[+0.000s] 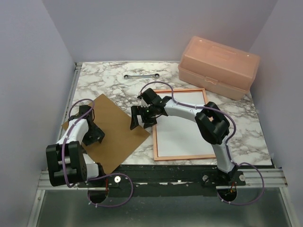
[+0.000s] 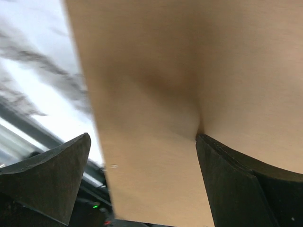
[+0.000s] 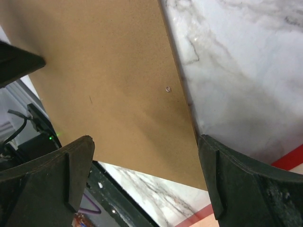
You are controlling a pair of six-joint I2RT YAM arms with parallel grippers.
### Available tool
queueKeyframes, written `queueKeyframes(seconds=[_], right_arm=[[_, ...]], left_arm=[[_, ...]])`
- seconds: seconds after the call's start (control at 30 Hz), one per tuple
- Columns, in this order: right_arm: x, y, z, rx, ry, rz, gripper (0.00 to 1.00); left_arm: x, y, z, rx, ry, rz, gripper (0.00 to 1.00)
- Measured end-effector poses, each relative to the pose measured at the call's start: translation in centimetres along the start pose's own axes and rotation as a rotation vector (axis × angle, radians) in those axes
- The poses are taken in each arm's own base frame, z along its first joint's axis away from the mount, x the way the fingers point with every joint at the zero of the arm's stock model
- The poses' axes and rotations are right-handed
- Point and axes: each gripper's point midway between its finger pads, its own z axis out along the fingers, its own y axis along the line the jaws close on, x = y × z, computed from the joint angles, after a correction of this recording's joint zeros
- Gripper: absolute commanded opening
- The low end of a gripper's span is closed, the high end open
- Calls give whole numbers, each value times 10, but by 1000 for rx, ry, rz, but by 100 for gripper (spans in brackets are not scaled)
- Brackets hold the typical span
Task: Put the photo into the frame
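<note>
The frame (image 1: 182,90) lies flat right of centre, its pale wood-orange side up. A plain white sheet (image 1: 182,137) fills its opening; it looks like the photo lying face down, and no printed side shows. The brown backing board (image 1: 116,130) lies turned cornerwise at the left. My left gripper (image 1: 94,133) is open over the board's left part. In the left wrist view the board (image 2: 156,71) runs between the fingers of the gripper (image 2: 142,137). My right gripper (image 1: 141,120) is open over the board's right corner (image 3: 104,71), its jaws (image 3: 144,139) straddling that edge, with a red strip of frame (image 3: 292,160) beside it.
A pink plastic box (image 1: 220,66) stands at the back right of the marble table (image 1: 109,80). A small metal wrench (image 1: 141,75) lies at the back centre. Walls close in the left, back and right sides. The board's near corner overhangs the table's front rail.
</note>
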Motion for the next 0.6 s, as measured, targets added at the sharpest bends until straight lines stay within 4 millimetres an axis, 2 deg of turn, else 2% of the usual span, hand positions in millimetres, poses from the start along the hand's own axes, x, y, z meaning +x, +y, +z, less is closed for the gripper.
queueKeyframes(seconds=[0.17, 0.27, 0.37, 0.5, 0.6], right_arm=[[6, 12, -16, -36, 3, 16, 97], [5, 23, -32, -62, -20, 12, 97], [10, 55, -56, -166, -21, 10, 97], [19, 95, -100, -285, -69, -32, 97], [31, 101, -123, -314, -94, -43, 97]], left_arm=[[-1, -41, -4, 216, -8, -11, 99], [0, -47, -6, 255, -16, 3, 99], [1, -52, -8, 291, -31, 27, 99], [2, -55, -10, 313, -45, 57, 99], [5, -60, -12, 324, -55, 97, 99]])
